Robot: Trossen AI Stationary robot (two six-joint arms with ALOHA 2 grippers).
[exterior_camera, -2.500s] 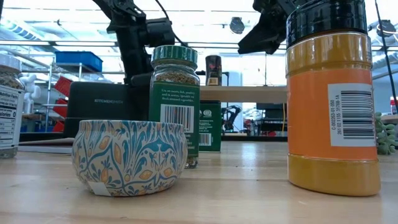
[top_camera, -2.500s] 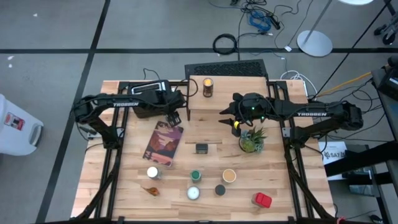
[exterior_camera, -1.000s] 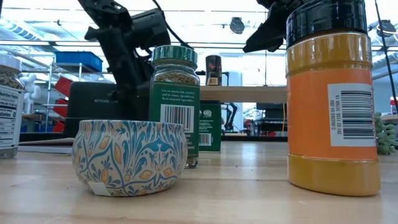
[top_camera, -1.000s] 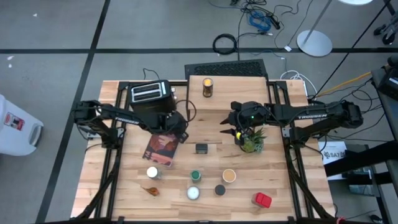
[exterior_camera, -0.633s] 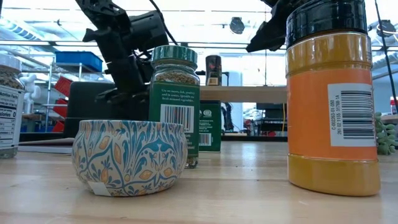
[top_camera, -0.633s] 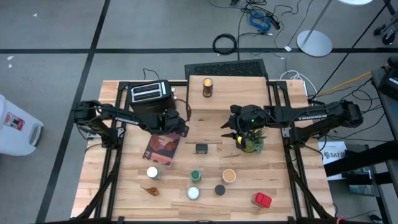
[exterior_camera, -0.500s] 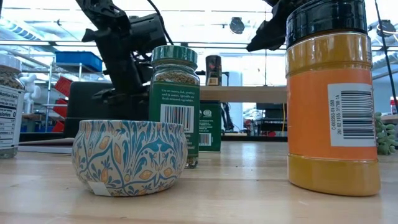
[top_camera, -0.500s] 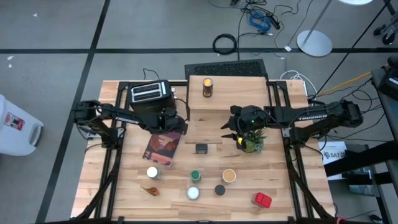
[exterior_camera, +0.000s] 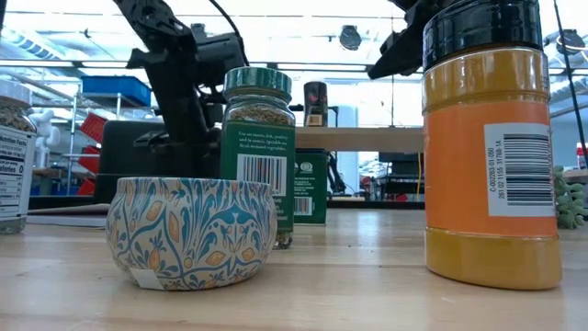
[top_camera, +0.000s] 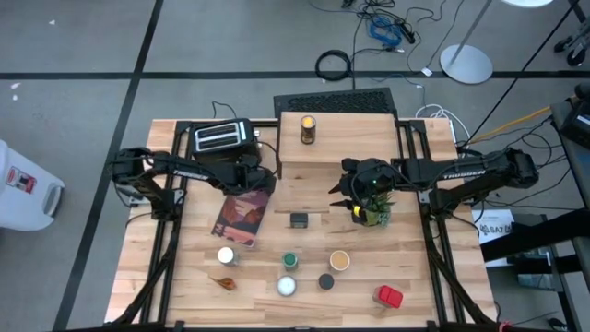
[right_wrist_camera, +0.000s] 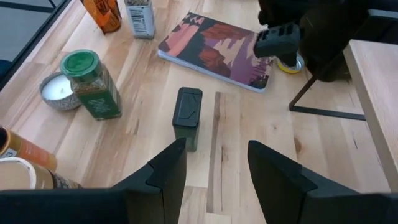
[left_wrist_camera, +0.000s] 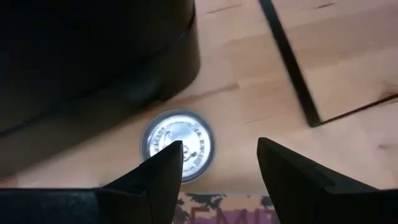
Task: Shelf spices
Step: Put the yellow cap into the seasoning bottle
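My left gripper (left_wrist_camera: 217, 163) hangs open just over a small round silver-lidded tin (left_wrist_camera: 177, 144) that stands on the table between the black toaster (top_camera: 221, 138) and the shelf (top_camera: 359, 138); one fingertip (left_wrist_camera: 169, 157) overlaps the tin's rim in the view. My right gripper (right_wrist_camera: 214, 163) is open and empty, raised in front of the shelf. One dark jar (top_camera: 308, 129) stands on the shelf top. On the table stand a black-topped green tin (right_wrist_camera: 188, 118), a green-lidded jar (right_wrist_camera: 90, 84) and several other spices (top_camera: 340, 261).
A reddish book (top_camera: 241, 212) lies flat beside the left gripper. A small potted plant (top_camera: 375, 210) stands under the right arm. The shelf's black leg (right_wrist_camera: 326, 112) stands near the tin. A patterned candle tin (exterior_camera: 191, 230) and a red-topped spice (top_camera: 388, 296) sit near the front edge.
My left gripper has rolled about its own pointing line above the small tin and has sunk a little toward it, its fingers staying apart. The spices have kept their places.
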